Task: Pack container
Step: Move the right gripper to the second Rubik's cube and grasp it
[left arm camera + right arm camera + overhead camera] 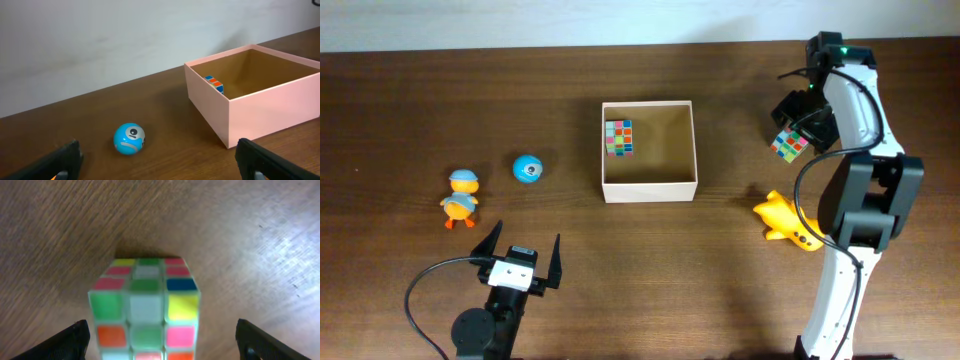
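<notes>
The container (649, 187) is a square white-walled box with a tan inside at the table's middle; a multicoloured puzzle cube (619, 138) lies in its far left corner. It also shows in the left wrist view (260, 107), with that cube (215, 83) inside. A second puzzle cube (788, 144) sits on the table right of the box. My right gripper (794, 128) is open over it; in the right wrist view the cube (145, 305) lies between the spread fingers (162, 347) with gaps on both sides. My left gripper (524, 242) is open and empty at the front left.
A blue ball (528, 169) and an orange duck with a blue cap (461, 196) stand left of the box. The ball also shows in the left wrist view (129, 138). A yellow toy (788, 221) lies at the right, next to the middle of the right arm.
</notes>
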Motion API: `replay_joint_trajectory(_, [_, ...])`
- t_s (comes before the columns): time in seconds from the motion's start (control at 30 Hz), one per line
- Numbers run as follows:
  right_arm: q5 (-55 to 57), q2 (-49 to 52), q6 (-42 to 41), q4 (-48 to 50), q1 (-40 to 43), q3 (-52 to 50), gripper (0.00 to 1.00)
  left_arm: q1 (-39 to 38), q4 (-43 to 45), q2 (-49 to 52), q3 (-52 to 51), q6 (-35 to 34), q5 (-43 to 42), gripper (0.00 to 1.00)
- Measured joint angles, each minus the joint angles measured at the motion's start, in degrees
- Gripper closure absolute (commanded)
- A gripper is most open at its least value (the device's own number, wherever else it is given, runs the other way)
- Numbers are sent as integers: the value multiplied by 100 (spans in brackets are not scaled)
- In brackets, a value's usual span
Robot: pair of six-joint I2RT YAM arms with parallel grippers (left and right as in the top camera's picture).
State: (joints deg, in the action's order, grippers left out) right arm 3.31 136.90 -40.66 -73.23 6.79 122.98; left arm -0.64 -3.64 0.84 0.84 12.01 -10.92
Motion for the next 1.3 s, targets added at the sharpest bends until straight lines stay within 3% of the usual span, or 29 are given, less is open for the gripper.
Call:
replay_joint_trajectory(0.77, [-127, 398, 372, 431, 0, 0, 14, 0, 0, 0, 0, 0, 0, 1])
replay_joint_trajectory(1.17, [-295, 577, 468, 424, -2, 0, 38, 0, 0, 0, 0, 0, 0, 1])
replay_joint_trajectory(1.3, [-304, 577, 498, 409, -2, 0, 40, 0, 0, 0, 0, 0, 0, 1])
